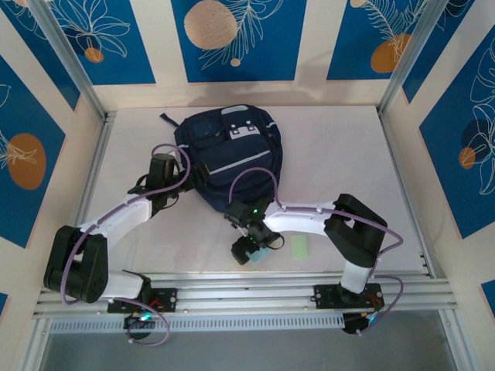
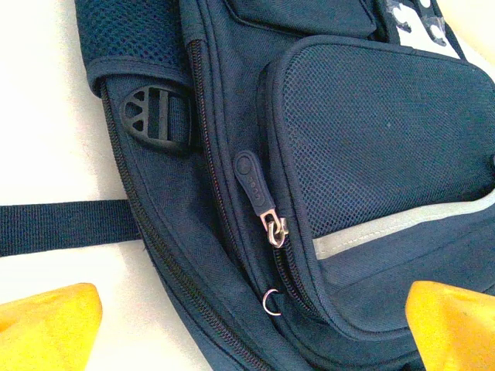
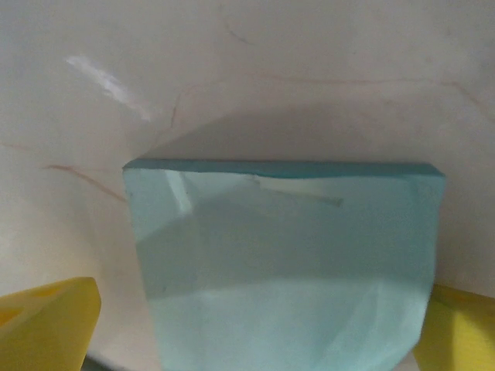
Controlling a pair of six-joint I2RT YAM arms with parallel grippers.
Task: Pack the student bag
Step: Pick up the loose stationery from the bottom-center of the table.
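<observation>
The student bag [image 1: 232,151], dark navy with a pale grey stripe and a white patch, lies flat at the back middle of the table. My left gripper [image 1: 182,184] is at its left side, open; its yellow fingertips [image 2: 50,328] straddle the bag's seam [image 2: 255,332]. A zipper pull [image 2: 255,182] with a metal slider [image 2: 274,230] sits just ahead of them. My right gripper [image 1: 254,246] hovers low near the table's front, open, with a teal block [image 3: 282,263] between its fingers. The left finger [image 3: 46,325] stands clear of the block; the right finger [image 3: 460,332] is at its edge.
A pale green pad [image 1: 299,247] lies on the table just right of the right gripper. A dark strap [image 2: 62,226] runs left from the bag, and a black buckle [image 2: 155,116] sits on its side. Metal rails [image 1: 247,294] edge the table's front.
</observation>
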